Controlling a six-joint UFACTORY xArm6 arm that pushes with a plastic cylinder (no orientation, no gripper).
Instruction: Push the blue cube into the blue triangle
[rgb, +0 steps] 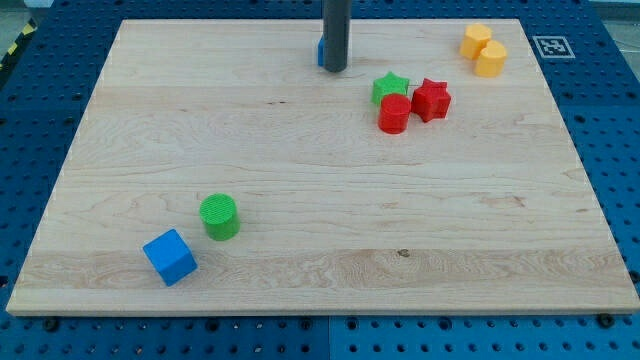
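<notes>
One camera is looking down at an angle from the near edge, taking in the whole wooden board (300, 150) and its blue surround (610, 120).

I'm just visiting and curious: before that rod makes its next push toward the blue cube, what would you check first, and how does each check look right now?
1. Blue cube in plain sight, near the view's bottom left: ok.
2. Blue triangle visible: not ok, only a blue sliver shows behind the rod; shape cannot tell.
3. My tip placed behind the cube: not ok, it is far off at the view's top.
4. Green cylinder out of the way: not ok, it sits close beside the cube, toward the target.
5. Red and green cluster off the route: ok.
</notes>
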